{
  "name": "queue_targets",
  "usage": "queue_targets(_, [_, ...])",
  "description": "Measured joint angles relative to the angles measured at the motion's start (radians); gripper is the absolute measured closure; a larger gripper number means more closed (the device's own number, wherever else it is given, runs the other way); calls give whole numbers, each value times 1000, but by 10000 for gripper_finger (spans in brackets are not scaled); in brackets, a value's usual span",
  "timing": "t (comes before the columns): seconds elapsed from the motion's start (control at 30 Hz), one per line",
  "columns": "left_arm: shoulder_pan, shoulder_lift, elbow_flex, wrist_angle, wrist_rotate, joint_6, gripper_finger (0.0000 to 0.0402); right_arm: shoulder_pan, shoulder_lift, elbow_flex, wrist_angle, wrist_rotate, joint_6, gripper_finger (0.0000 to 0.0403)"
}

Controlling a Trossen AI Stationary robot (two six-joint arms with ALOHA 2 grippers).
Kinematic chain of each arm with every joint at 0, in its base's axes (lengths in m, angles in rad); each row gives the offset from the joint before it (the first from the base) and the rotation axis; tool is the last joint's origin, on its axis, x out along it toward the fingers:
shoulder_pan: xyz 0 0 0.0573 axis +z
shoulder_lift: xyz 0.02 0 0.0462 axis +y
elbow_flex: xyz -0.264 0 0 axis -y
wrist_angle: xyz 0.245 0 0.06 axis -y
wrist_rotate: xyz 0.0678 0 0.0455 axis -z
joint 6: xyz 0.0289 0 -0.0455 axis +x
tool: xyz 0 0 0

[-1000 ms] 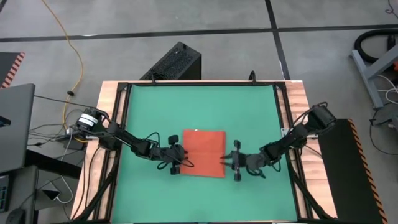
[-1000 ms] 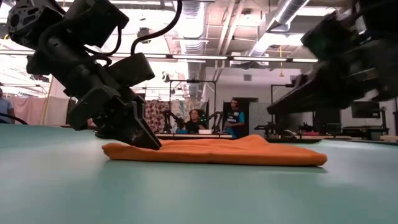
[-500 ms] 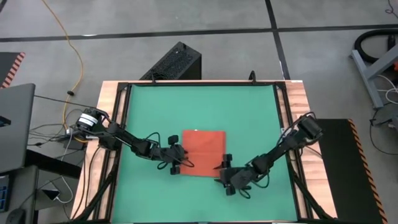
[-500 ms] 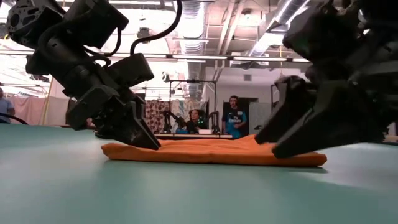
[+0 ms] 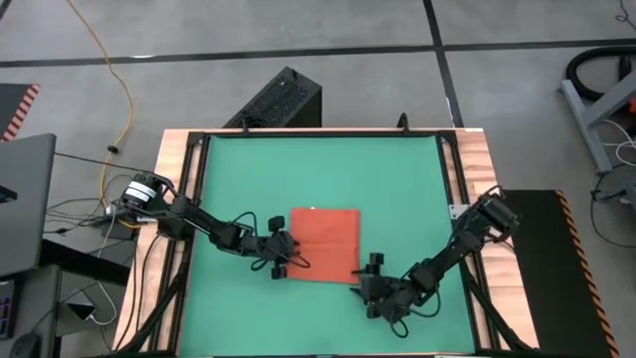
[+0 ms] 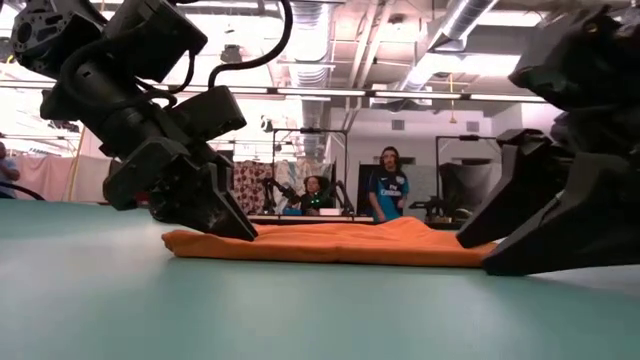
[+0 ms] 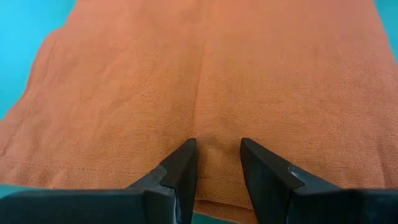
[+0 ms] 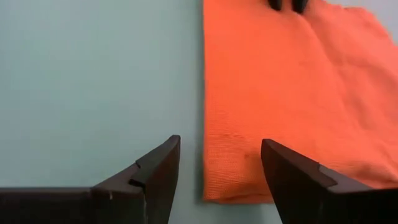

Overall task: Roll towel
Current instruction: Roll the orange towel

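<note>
The towel is an orange-red cloth folded into a flat rectangle, lying on the green mat. My left gripper reaches over the towel's left edge, toward its near end, with its fingers close together on the cloth. My right gripper stands open and low at the towel's near right corner. In the right wrist view one finger is over bare mat and the other in front of the cloth. I see no touch there. The low view shows both grippers, left and right, at the towel's two ends. My left gripper has both fingertips on the towel's top face just inside its left edge, slanting down from the table's left. A narrow strip of cloth fills the gap, and a faint crease runs away from it. The towel lies flat on the mat.
A black frame borders the mat. Bare mat lies on all sides of the towel, widest to its left and right. A black box stands on the floor beyond the far edge. People stand in the room behind.
My right gripper has swung from beside the towel's right edge toward the table's near edge and come down, turning as it went. It now stands low at the towel's near right corner. The towel and my left gripper have stayed where they were.
</note>
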Motion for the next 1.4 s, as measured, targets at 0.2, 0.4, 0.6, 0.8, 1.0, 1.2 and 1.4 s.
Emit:
queue_targets(0.2, [0, 0, 0, -21, 9, 1, 288, -13, 116, 1, 54, 25, 45, 158])
queue_targets(0.4, [0, -2, 0, -26, 11, 1, 288, -11, 146, 2, 92, 46, 138, 185])
queue_targets(0.6, [0, -1, 0, -23, 35, 0, 288, -12, 146, 2, 98, 36, 191, 259])
queue_targets(0.8, [-14, -6, 0, 9, 73, -6, 288, -14, 146, 1, 102, 46, 209, 342])
queue_targets(1.0, [-30, -87, -2, 0, 148, -30, 288, -6, 122, -2, 88, 38, 232, 393])
queue_targets(1.2, [-40, -187, -1, 34, 135, 16, 288, -3, 68, -6, 63, 11, 227, 388])
queue_targets(1.4, [-68, -99, -2, 121, 118, 65, 309, -11, -4, -10, 8, 9, 221, 388])
